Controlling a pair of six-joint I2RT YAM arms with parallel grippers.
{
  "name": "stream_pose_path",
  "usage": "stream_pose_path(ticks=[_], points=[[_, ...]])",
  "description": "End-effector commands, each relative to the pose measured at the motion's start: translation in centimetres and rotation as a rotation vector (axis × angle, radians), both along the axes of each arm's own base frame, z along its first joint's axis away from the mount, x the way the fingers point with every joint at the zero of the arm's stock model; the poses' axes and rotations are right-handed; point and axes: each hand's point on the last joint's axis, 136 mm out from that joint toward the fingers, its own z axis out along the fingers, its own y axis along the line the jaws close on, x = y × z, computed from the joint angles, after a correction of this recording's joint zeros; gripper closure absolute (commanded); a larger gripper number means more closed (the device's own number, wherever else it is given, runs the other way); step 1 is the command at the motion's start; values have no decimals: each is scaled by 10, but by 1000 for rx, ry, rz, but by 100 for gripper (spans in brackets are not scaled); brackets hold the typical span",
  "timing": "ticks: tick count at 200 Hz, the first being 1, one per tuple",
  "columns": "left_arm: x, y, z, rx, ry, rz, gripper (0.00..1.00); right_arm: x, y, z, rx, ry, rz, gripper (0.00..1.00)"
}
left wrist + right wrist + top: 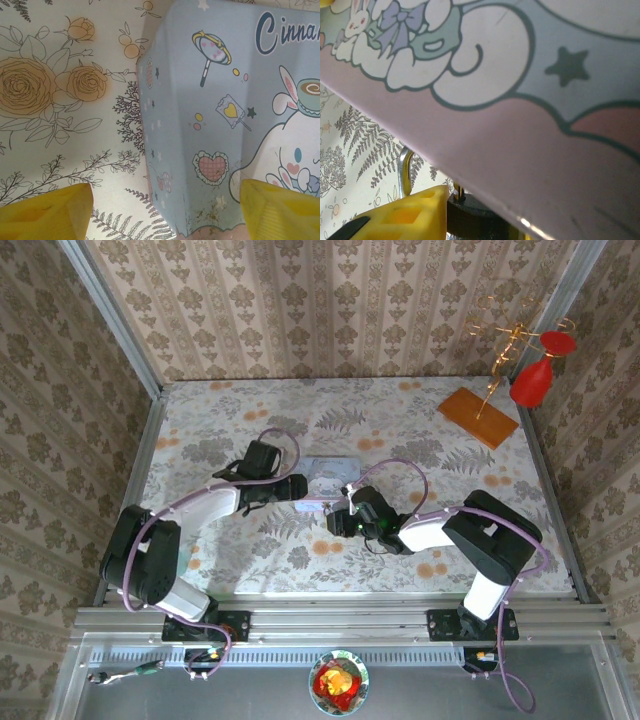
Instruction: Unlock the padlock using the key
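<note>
A tiny black padlock [475, 220] with a thin metal shackle [404, 165] sits between the yellow fingers [405, 215] of my right gripper [476, 226], which is closing on its body right under the pale blue cartoon tin [520, 100]. A thin pin [459, 192] rises from the padlock's top; I cannot tell whether it is the key. My left gripper [162, 212] is open, one finger [45, 215] over the tablecloth and the other over the tin [210, 100]. From above, the left gripper [305, 502] and right gripper [338, 522] meet at the tin's [332, 472] near edge.
A wooden board [478, 417] with a gold wire stand and a red ornament [533, 382] stand at the back right. Patterned walls close the table on three sides. A small bowl [338, 683] sits below the rail between the arm bases.
</note>
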Motion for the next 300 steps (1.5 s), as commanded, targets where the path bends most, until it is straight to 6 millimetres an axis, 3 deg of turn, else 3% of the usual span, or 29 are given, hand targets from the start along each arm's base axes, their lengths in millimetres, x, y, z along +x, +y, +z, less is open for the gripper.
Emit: stream_pose_path(ticks=[1,67,124,145,186,246,300], points=[[-20,36,-34,132,98,72,23,-10,7,-18,-19,57,35,62],[-23,41,-38,123,106,95,23,-10,12,-13,24,65,30,72],[-33,44,-43,108,128,129,23,-5,-3,-7,-23,64,-85,75],[-37,33,-39,48,134,114,23,-6,-1,0,-29,49,-122,77],[-46,8,-23,10,110,72,23,1,-20,13,14,29,-253,84],[-54,-3,-16,3,89,58,23,1,-26,13,132,89,-258,85],[-57,-16,-16,1,90,32,23,-1,-14,17,192,88,-205,83]])
